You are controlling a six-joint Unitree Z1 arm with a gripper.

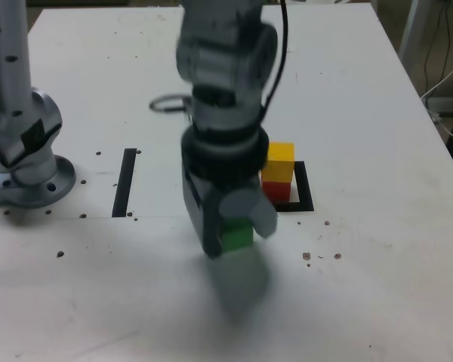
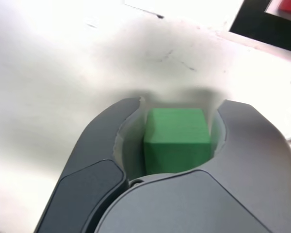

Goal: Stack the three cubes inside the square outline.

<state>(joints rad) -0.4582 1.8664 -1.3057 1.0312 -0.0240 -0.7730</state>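
the exterior view looks down from high in front of my white table (image 1: 377, 113), looking across it with my base at the left and taking in most of the tabletop from fairly far off, with my gripper (image 1: 238, 230) near the middle of the picture. the wrist view sits on my wrist just behind my jaws, looking along them at the table from very close. both views share the green cube (image 1: 238, 236) (image 2: 177, 138) between my jaws, the table around it and a corner of the square outline (image 1: 306, 197) (image 2: 262, 26).

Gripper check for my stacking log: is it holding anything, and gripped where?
The gripper is shut on the green cube, jaws pressing its two opposite side faces.
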